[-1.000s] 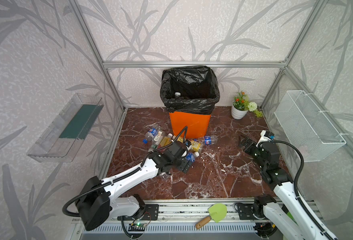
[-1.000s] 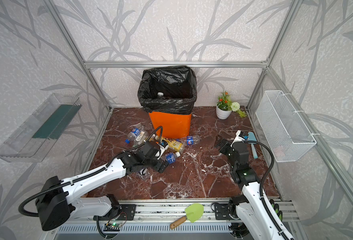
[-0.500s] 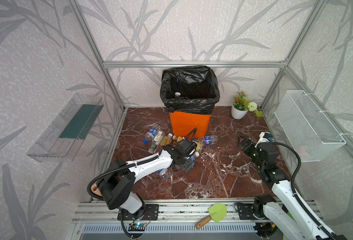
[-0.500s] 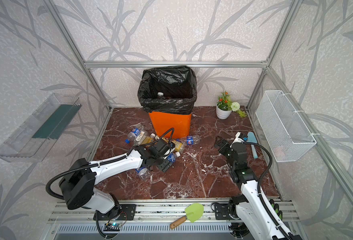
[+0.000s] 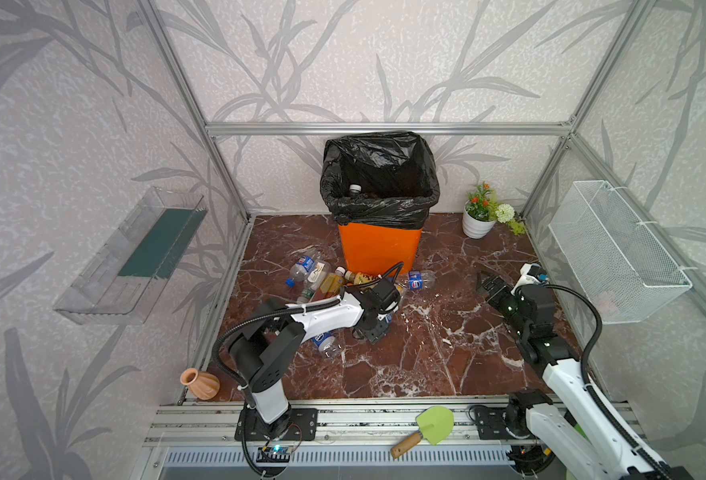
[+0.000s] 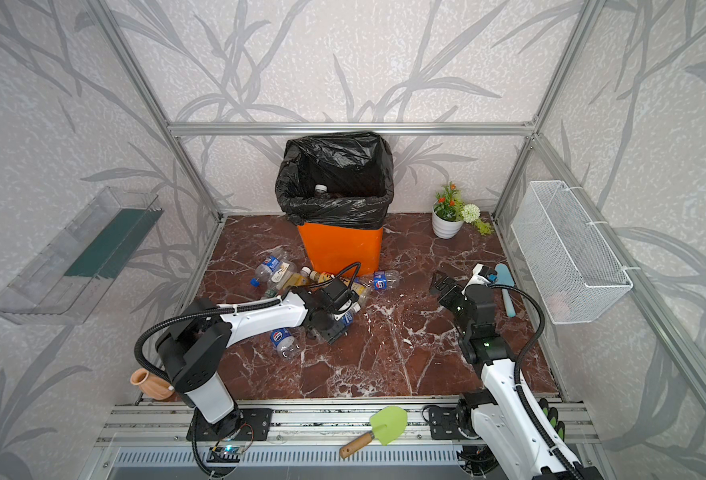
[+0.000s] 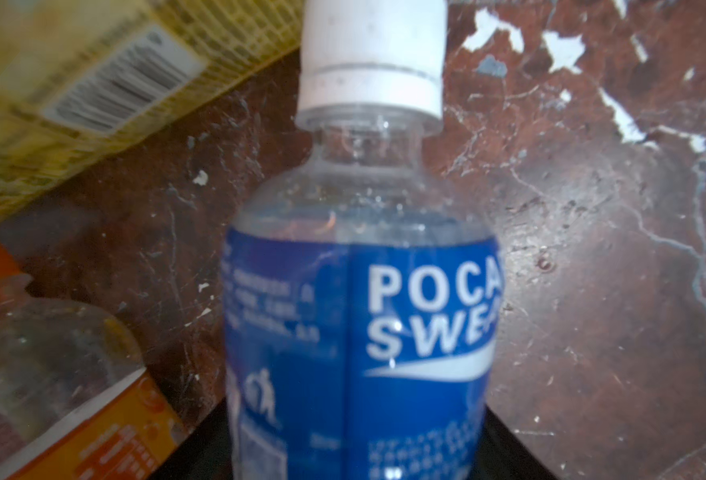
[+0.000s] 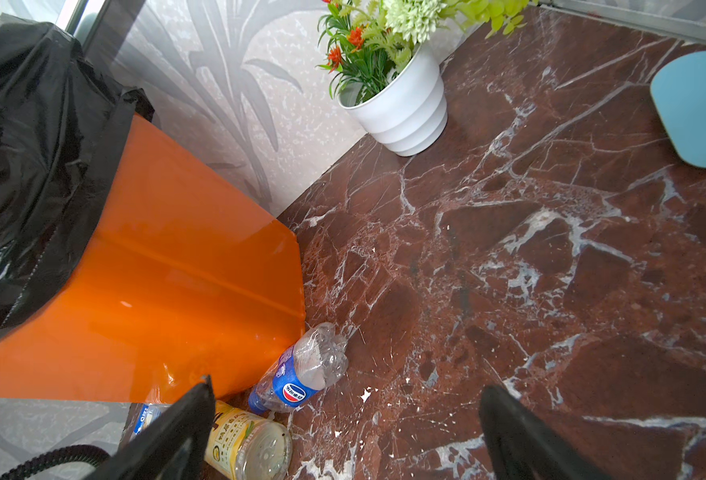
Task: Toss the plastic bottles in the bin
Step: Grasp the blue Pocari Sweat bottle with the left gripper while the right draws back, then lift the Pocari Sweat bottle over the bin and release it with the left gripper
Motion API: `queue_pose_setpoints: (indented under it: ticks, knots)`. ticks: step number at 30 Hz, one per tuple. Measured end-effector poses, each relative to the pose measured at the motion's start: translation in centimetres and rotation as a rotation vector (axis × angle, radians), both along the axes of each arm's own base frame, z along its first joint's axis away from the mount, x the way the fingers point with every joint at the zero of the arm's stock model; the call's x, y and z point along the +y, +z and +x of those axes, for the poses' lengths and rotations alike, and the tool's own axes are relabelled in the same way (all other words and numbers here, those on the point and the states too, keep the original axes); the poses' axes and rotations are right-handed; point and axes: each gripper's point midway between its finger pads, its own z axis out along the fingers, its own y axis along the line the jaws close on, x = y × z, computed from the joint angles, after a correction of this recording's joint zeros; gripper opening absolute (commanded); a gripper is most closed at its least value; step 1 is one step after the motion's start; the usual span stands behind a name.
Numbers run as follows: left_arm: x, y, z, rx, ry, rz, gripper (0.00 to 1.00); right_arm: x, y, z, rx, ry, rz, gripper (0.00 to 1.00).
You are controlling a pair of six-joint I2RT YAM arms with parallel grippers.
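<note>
Both top views look down from high over the front rail [image 5: 384,419] onto the whole surface [image 5: 426,353], bin [image 5: 378,249] at twelve o'clock. Left wrist view crowds a Pocari Sweat bottle [image 7: 359,332]; right wrist view, low, shares bin and flower pot [image 8: 401,112].
</note>
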Motion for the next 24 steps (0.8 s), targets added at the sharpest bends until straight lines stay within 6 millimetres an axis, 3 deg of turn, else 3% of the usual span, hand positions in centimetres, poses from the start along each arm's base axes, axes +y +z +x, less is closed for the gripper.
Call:
queue_pose_setpoints:
  ticks: [4,8,11,14,18,21,24]
  knots:
    - [-0.3,0.3,0.1,-0.005,-0.004,-0.01,0.46,-0.1,-0.3,0.0,0.005,-0.002,0.006,0.99]
    - [-0.5,1.1,-0.5,-0.006,-0.008,-0.053,0.44,0.0,-0.4,0.0,0.006,0.002,0.012,0.99]
    - [-0.6,3.5,-1.3,-0.04,-0.007,-0.133,0.44,0.0,-0.4,0.1,0.004,0.003,0.017,0.99]
    - [-0.9,7.8,-1.5,-0.127,0.003,-0.262,0.44,0.0,-0.5,0.1,0.003,0.001,0.024,0.99]
    - [-0.4,16.3,-1.6,-0.326,0.02,-0.482,0.44,0.1,-0.8,0.3,0.008,0.003,0.034,0.99]
    - [1.4,24.0,-1.9,-0.547,0.056,-0.657,0.45,0.3,-0.8,0.5,0.004,0.008,0.045,0.99]
    - [4.8,31.2,-2.8,-0.794,0.115,-0.82,0.46,0.4,-0.7,0.7,0.001,0.013,0.052,0.99]
